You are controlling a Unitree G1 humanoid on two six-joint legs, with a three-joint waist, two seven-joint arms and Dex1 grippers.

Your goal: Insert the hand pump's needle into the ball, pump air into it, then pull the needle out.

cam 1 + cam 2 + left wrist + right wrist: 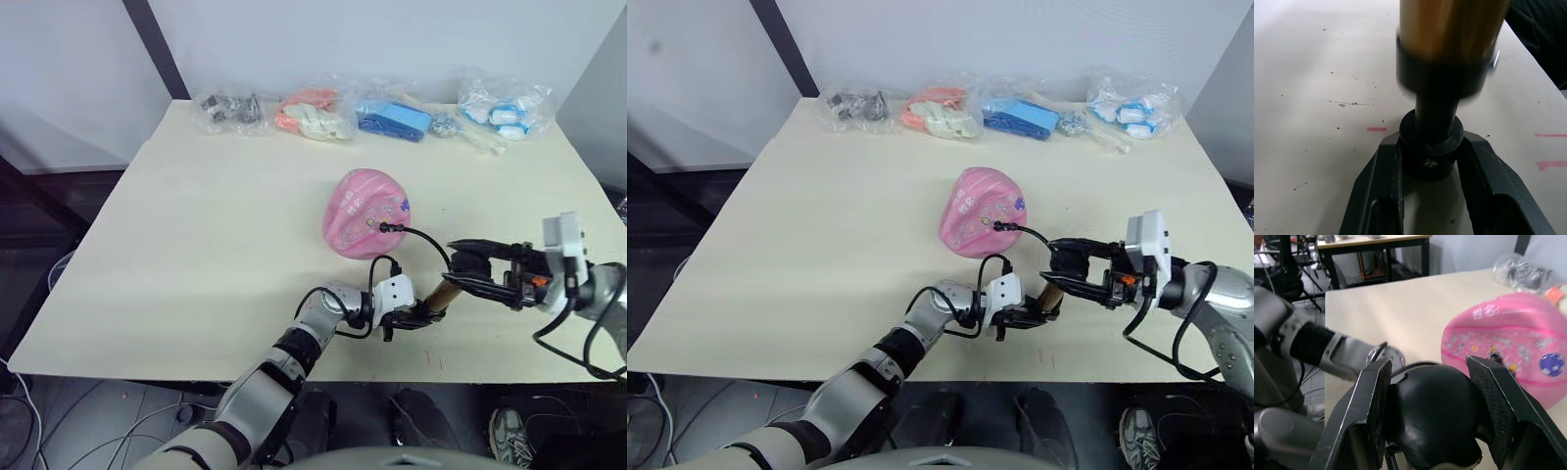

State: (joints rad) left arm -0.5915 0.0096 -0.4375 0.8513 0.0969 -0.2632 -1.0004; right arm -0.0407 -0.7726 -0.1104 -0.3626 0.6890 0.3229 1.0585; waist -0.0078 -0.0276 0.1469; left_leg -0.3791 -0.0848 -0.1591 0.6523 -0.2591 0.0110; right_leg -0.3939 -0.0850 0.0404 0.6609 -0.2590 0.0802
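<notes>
The left end effector (pixel 419 318) was clenched on the lower black end of the pump (pixel 446 292), and the right end effector (pixel 468 270) was clamped around the pump's rounded black handle (pixel 1431 417). The gold barrel was held tilted between them above the near part of the bench (pixel 196 245). A thin black hose (pixel 427 238) was led from the pump to the needle (pixel 384 227), set against the dented pink ball (pixel 366 212) just beyond. Four plastic bags (pixel 372 113) were lined along the far edge.

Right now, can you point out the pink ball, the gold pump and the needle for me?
ball (pixel 364 211), left eye view, its printed pink side.
hand pump (pixel 443 292), left eye view, its gold barrel.
needle (pixel 384 226), left eye view, black fitting at the ball.
</notes>
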